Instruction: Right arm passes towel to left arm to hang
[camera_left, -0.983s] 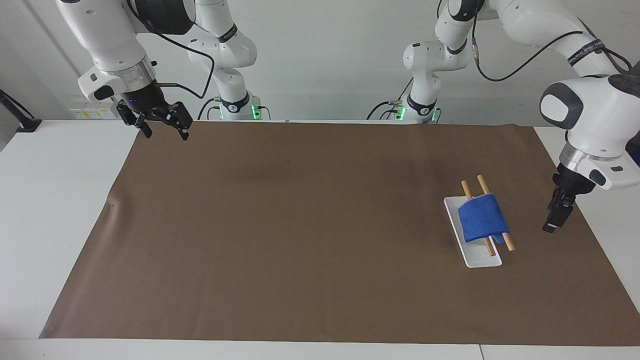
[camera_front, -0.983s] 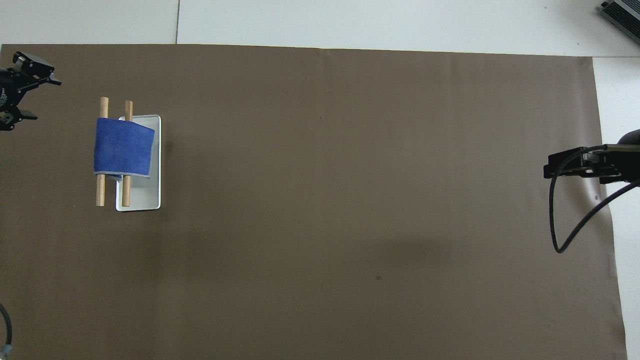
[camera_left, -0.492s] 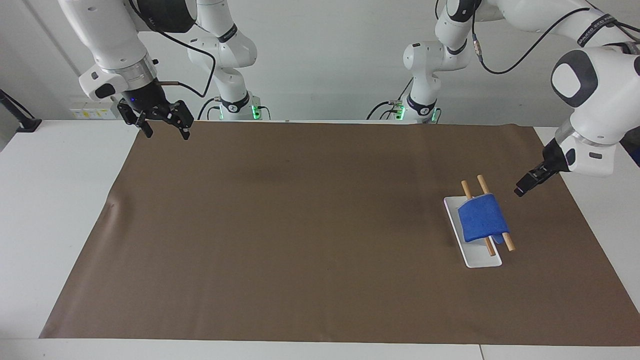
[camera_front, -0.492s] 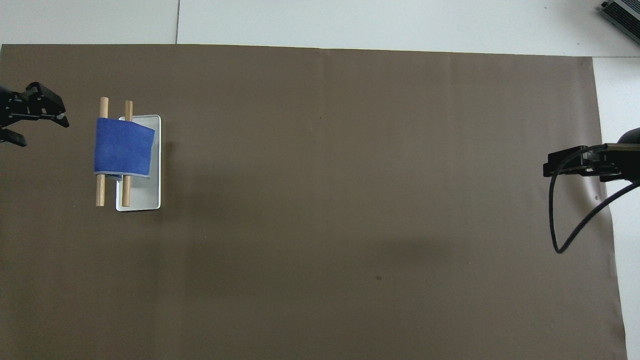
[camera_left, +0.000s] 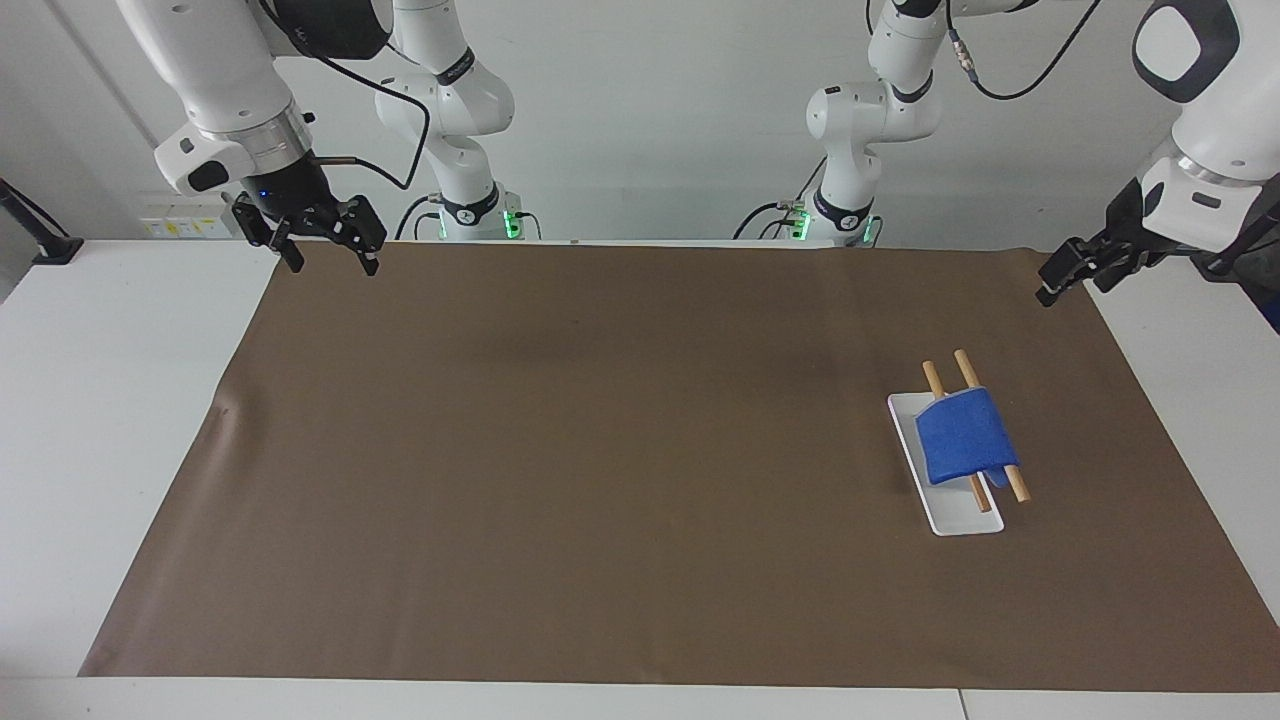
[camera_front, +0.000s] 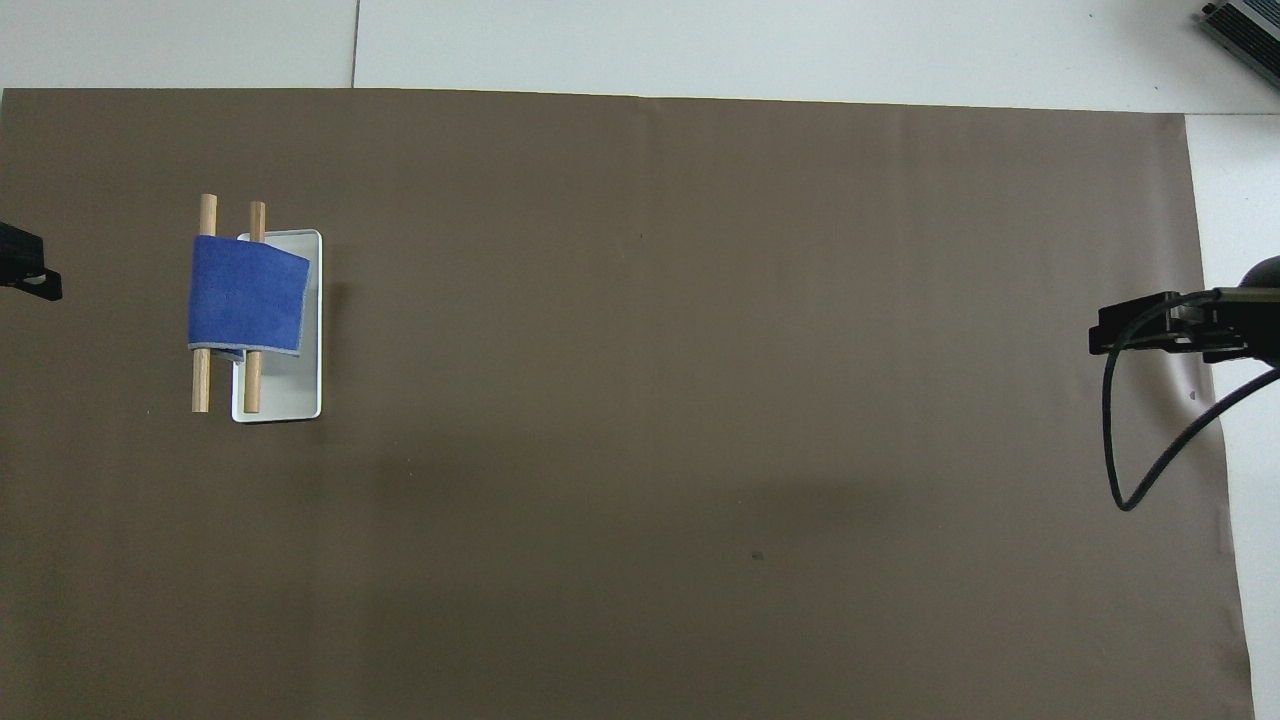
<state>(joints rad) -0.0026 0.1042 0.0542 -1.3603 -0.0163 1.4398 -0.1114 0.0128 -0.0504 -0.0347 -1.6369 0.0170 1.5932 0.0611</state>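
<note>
The blue towel (camera_left: 965, 438) hangs draped over two wooden rods (camera_left: 1015, 488) of a small rack with a white base (camera_left: 962, 520), at the left arm's end of the table; it also shows in the overhead view (camera_front: 245, 295). My left gripper (camera_left: 1075, 275) is open and empty, raised over the brown mat's corner near the left arm's base, well apart from the rack. Only its tip (camera_front: 28, 272) shows in the overhead view. My right gripper (camera_left: 330, 258) is open and empty, waiting over the mat's corner at the right arm's end; it also shows in the overhead view (camera_front: 1115, 330).
A brown mat (camera_left: 600, 450) covers most of the white table (camera_left: 110, 400). The rack's rods (camera_front: 203, 385) stick out past the towel at both ends. The right arm's black cable (camera_front: 1130, 470) loops down over the mat's edge.
My left gripper has risen from beside the rack and drawn back toward its base, empty. The towel stays on the rods. The right gripper has barely moved.
</note>
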